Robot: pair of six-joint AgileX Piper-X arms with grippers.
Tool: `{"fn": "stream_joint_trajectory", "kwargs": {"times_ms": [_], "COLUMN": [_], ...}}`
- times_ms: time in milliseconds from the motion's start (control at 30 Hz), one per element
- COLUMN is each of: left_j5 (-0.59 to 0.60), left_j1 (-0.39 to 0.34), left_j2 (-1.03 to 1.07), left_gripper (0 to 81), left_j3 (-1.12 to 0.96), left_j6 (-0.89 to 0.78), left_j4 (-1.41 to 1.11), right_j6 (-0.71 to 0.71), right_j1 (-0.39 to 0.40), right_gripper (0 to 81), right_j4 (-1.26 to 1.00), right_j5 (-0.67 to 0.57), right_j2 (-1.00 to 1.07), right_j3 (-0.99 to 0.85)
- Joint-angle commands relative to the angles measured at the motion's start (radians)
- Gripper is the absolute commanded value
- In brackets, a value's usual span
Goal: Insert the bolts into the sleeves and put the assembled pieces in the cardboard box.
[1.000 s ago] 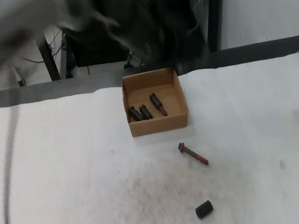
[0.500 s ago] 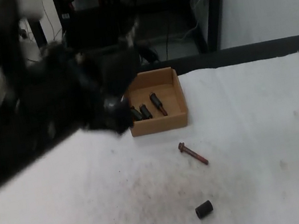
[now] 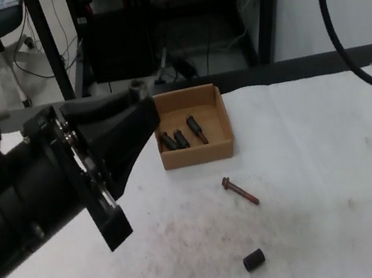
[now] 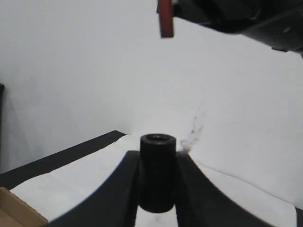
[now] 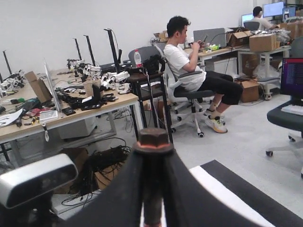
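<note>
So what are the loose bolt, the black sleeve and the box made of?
The bolt: likely steel, reddish-brown and dull, perhaps rusty or coated. The sleeve: matte black, maybe blackened metal or rubber; cannot tell. The box: plain brown cardboard, matte, with folded walls.

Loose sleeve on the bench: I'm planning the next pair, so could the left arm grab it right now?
Probably not yet. The left gripper is shut on a second sleeve, so it is occupied. The loose sleeve itself lies in the open on the bench, nothing over it.
</note>
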Motion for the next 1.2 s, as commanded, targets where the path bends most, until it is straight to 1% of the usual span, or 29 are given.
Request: {"fn": "stream_joint_trajectory", "kwargs": {"times_ms": [0, 100, 300, 400, 600, 833, 967, 1067, 1167], "left_j5": [0.028, 0.028, 0.026, 0.026, 0.026, 0.022, -0.015, -0.069, -0.094], "left_j1": [0.022, 0.022, 0.022, 0.022, 0.022, 0.022, 0.022, 0.022, 0.022], "left_j2": [0.029, 0.050, 0.094, 0.104, 0.105, 0.105, 0.105, 0.105, 0.105], "left_gripper": [0.3, 0.3, 0.3, 0.3, 0.3, 0.3, 0.3, 0.3, 0.3], "left_j3": [-0.020, -0.031, -0.031, -0.036, -0.038, -0.041, -0.041, -0.041, -0.041], "left_j6": [0.007, 0.026, 0.030, 0.030, 0.030, 0.030, 0.019, 0.019, 0.019], "left_j4": [-0.023, -0.048, -0.215, -0.223, -0.231, -0.270, -0.270, -0.270, -0.268], "right_j6": [-0.009, -0.009, -0.009, -0.009, -0.009, -0.009, -0.009, -0.009, -0.009], "right_j1": [0.013, 0.031, 0.078, 0.092, 0.092, 0.092, 0.092, 0.092, 0.091], "right_gripper": [0.8, 0.8, 0.8, 0.8, 0.8, 0.8, 0.8, 0.8, 0.8], "right_j4": [-0.024, -0.056, -0.084, -0.098, -0.099, -0.099, -0.115, -0.177, -0.220], "right_j5": [0.016, 0.021, 0.048, 0.063, 0.096, 0.091, 0.091, 0.091, 0.091], "right_j2": [-0.008, -0.008, -0.001, 0.024, 0.074, 0.103, 0.103, 0.103, 0.103], "right_j3": [-0.005, -0.005, -0.005, -0.005, -0.005, -0.005, -0.005, -0.005, -0.005]}}
